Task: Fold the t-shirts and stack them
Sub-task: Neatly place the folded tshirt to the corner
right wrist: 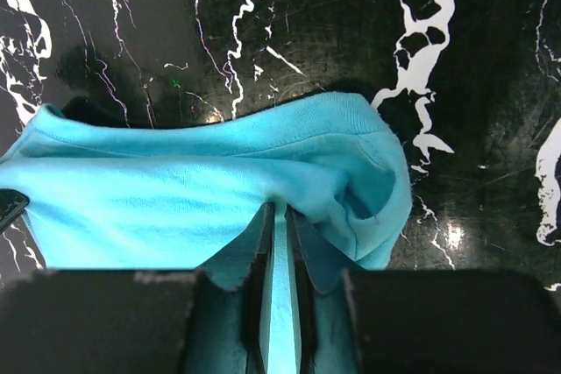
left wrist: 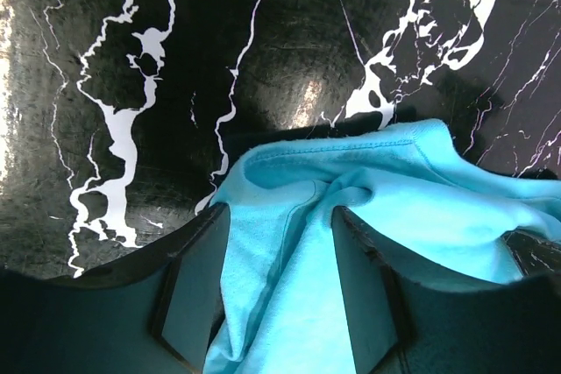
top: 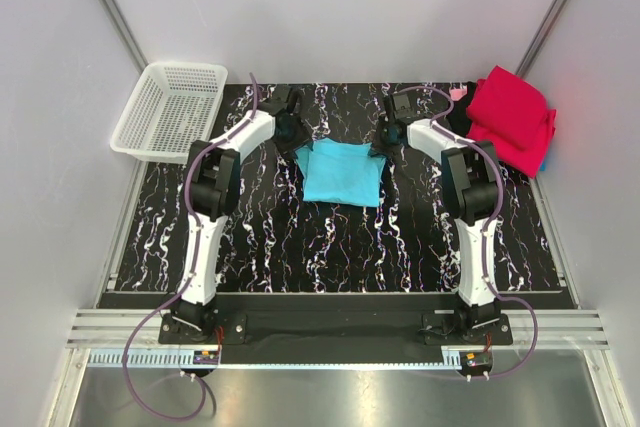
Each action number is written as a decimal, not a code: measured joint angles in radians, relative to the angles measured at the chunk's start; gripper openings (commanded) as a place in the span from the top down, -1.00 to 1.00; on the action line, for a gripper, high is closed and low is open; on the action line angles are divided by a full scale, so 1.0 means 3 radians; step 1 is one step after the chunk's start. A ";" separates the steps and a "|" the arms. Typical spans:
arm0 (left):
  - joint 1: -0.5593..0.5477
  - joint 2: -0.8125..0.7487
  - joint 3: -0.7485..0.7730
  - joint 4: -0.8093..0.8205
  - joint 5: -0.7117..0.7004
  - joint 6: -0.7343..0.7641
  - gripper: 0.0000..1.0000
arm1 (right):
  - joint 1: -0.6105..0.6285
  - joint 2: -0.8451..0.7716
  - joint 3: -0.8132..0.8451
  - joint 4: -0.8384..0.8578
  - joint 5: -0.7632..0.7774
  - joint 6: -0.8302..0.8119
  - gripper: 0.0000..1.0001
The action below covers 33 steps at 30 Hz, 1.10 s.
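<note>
I am reaching both arms out over the black, white-veined desk (top: 250, 237), where the turquoise t-shirt (top: 343, 175) is lying roughly in the middle as a partly folded, near-square patch. My left gripper (left wrist: 280, 216) is sitting at the shirt's far left corner and my right gripper (right wrist: 280, 212) at its far right corner. In the right wrist view, my right gripper is pinching the turquoise t-shirt. Its fingers (right wrist: 263, 269) are drawn almost together with only a thin strip of cloth showing between them, and the hemmed edge is bulging out in a rounded fold just beyond the tips. In the left wrist view, my left fingers (left wrist: 195, 286) are standing well apart, and a bunched ridge of the same shirt is running up between them and filling the gap. I cannot tell whether they are actually clamping it or only straddling it. The stitched hem is curving across just ahead of them, with bare desk beyond it. Off at the far right corner of the desk, the red t-shirt (top: 512, 112) is lying folded on top of a small pile. A bit of pink cloth (top: 458, 94) is peeking out at the pile's left, and a sliver of blue cloth (top: 544, 161) at its near right edge. The white mesh basket (top: 168, 107) is resting at the far left corner, well apart from both shirts.
</note>
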 measured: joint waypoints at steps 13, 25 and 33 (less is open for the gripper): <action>-0.0029 -0.0763 -0.0774 0.0010 0.0006 0.0128 -0.09 | -0.0038 -0.0420 -0.0177 -0.0125 -0.0192 -0.0160 0.59; -0.0446 -0.1437 -0.1272 0.0156 0.0303 0.0201 -0.09 | 0.0000 -0.1180 -0.0980 -0.0003 -0.0470 -0.0146 0.54; -0.0607 -0.1253 -0.1343 0.0200 0.0346 0.0139 -0.09 | 0.0212 -0.1180 -0.1369 -0.0018 -0.0532 -0.0142 0.55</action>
